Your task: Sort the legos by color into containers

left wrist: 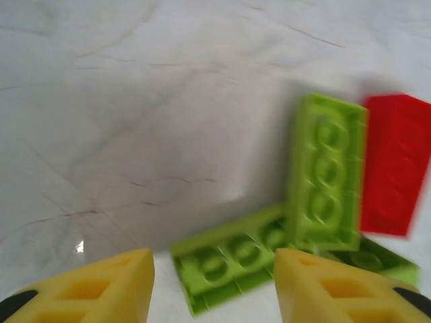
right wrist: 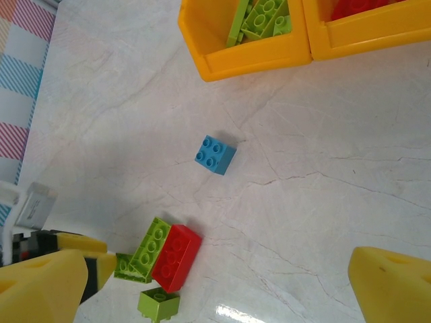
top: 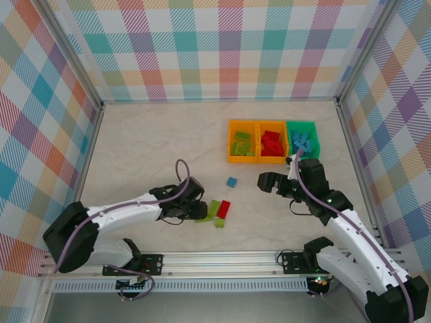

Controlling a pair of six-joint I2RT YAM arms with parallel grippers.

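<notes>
Yellow fingertips (left wrist: pixel 94 286) of left gripper (left wrist: pixel 214 289) sit apart, gripping nothing; low green brick (left wrist: pixel 229 259) lies just ahead in the gap, flat on the table (left wrist: pixel 135 101). Second green brick (left wrist: pixel 328 182) overlaps its far end and touches red brick (left wrist: pixel 394 165) along one long side; can't tell whether it rests on the low one or just abuts.

Judgement: the step is picking a green from this cluster. Take the low brick across its short width; keep fingers off the second green; close only once both pads flank it squarely, else it pivots and drags the neighbours; lift straight up.

Destination is left orange bin (top: pixel 231 142), which holds greens; middle bin (top: pixel 273 122) holds reds, green bin (top: pixel 302 122) blues.

Right gripper (top: pixel 267 182) hangs wide open, empty, near the bins; blue brick (top: pixel 231 182) lies loose between the grippers; small green brick (top: pixel 219 223) lies just beside the cluster.
</notes>
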